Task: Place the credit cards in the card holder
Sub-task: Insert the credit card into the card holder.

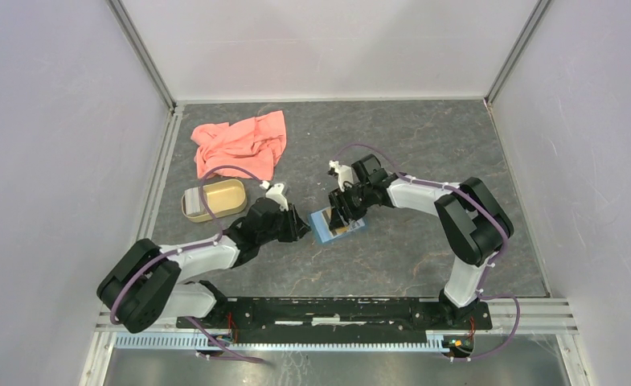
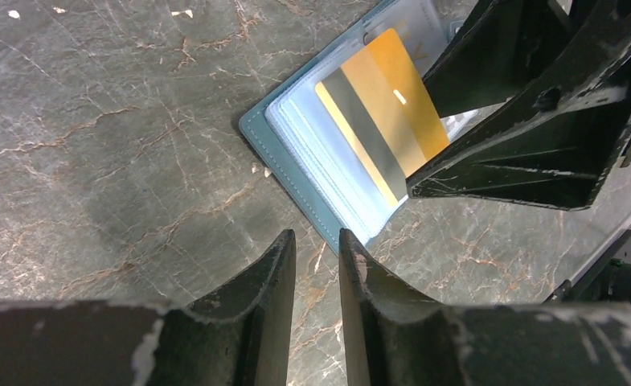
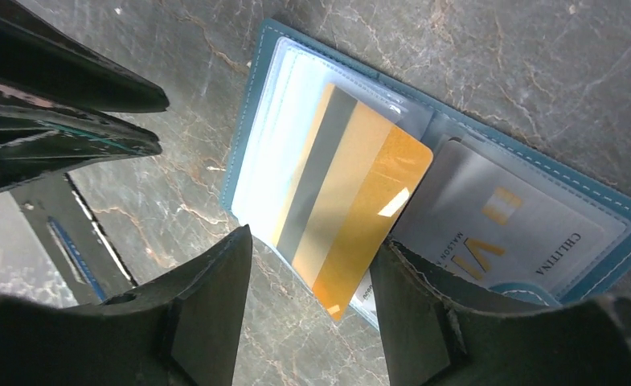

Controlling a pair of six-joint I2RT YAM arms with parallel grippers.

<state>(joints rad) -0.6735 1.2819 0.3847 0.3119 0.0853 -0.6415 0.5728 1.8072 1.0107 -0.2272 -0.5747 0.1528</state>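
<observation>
The teal card holder (image 1: 325, 226) lies open on the marble table, its clear sleeves up (image 3: 251, 104) (image 2: 276, 153). A gold-yellow credit card with a dark stripe (image 3: 352, 201) (image 2: 384, 121) lies slantwise on its left page, one corner past the holder's near edge. A pale credit card with gold lettering (image 3: 489, 225) sits inside the right page's sleeve. My right gripper (image 3: 312, 241) (image 1: 346, 211) hovers open over the gold card, fingers either side and off it. My left gripper (image 2: 317, 241) (image 1: 305, 231) is just short of the holder's corner, a narrow empty gap between its fingers.
A salmon-pink cloth (image 1: 243, 145) is bunched at the back left. A tan oval dish (image 1: 214, 199) sits behind my left arm. White walls close in three sides, and a black rail (image 1: 336, 310) runs along the near edge.
</observation>
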